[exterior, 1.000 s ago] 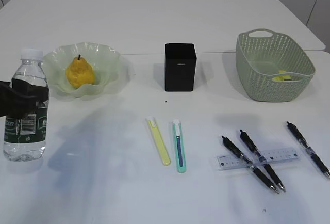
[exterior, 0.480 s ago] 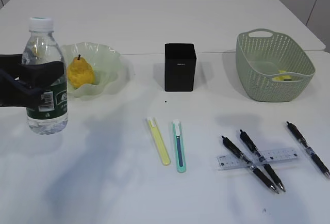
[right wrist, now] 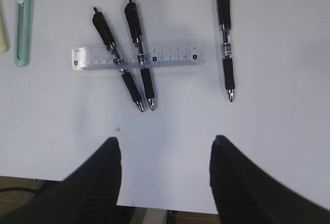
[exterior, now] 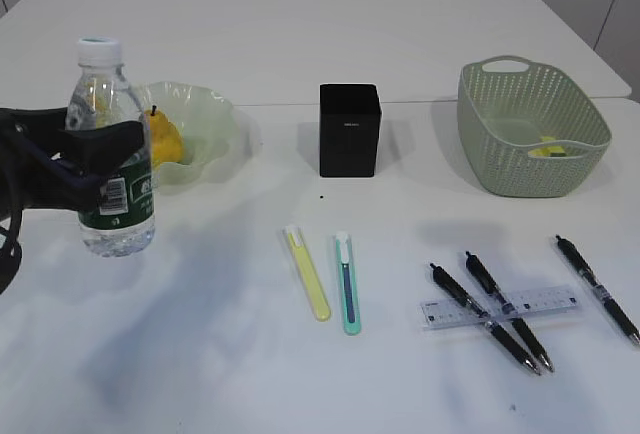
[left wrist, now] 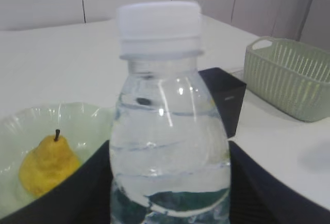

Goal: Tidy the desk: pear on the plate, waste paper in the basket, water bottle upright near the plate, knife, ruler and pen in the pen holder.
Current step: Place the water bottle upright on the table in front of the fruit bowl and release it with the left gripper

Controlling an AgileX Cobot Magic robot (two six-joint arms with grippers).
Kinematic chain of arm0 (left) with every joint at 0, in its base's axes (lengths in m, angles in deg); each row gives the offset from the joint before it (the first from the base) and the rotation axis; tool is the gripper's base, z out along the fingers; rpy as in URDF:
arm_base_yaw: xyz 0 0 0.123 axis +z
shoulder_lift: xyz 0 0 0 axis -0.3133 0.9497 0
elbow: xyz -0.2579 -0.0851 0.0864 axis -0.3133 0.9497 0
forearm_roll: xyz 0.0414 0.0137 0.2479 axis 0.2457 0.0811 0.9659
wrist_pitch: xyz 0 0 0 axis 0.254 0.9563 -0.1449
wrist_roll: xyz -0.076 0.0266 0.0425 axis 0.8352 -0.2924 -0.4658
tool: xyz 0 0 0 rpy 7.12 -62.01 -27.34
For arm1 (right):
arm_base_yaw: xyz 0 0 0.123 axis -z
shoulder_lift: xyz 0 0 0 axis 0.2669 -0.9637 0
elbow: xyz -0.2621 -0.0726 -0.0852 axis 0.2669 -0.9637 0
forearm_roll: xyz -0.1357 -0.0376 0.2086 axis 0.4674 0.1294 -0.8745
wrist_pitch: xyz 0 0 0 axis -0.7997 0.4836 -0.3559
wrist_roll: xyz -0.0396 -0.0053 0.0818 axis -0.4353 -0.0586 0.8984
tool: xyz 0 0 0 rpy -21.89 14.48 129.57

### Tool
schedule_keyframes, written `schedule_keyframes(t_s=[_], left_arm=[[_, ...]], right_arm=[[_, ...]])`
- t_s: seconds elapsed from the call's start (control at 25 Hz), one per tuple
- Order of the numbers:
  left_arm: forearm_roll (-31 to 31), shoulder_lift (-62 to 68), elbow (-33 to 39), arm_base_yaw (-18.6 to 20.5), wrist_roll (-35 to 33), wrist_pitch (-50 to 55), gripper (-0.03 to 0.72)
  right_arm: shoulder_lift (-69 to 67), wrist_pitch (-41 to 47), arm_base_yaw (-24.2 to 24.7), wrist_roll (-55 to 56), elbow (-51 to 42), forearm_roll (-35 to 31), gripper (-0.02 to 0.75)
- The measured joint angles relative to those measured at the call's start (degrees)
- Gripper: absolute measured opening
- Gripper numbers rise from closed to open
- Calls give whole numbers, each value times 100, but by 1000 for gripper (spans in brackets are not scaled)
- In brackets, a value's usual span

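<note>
My left gripper is shut on the clear water bottle and holds it upright above the table, just left of the green glass plate. The yellow pear lies on that plate. In the left wrist view the bottle fills the space between my black fingers. A yellow knife and a teal knife lie mid-table. The clear ruler lies under two of three black pens. My right gripper is open and empty over the table's front edge, below the ruler.
The black pen holder stands at centre back. The green basket at the back right holds yellow paper. A third pen lies alone at the right. A second white table stands behind.
My left gripper has lifted the bottle off the table's left edge and carried it right and back, toward the plate. The other things have not moved.
</note>
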Motion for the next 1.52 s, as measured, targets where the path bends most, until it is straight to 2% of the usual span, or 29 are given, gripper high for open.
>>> schedule_keyframes(t_s=[0.32, 0.84, 1.28, 1.52], left_arm=[[9, 701, 0, 0, 0, -1501, 409], [-29, 1926, -49, 0, -443, -1498, 407], [196, 2979, -1071, 0, -478, -1627, 405], [233, 3417, -1235, 0, -480, -2152, 402]], right_arm=[[0, 0, 0, 7, 0, -9, 410], [0, -61, 0, 12, 0, -9, 410], [0, -110, 0, 12, 0, -9, 410], [0, -110, 0, 12, 0, 1, 410]])
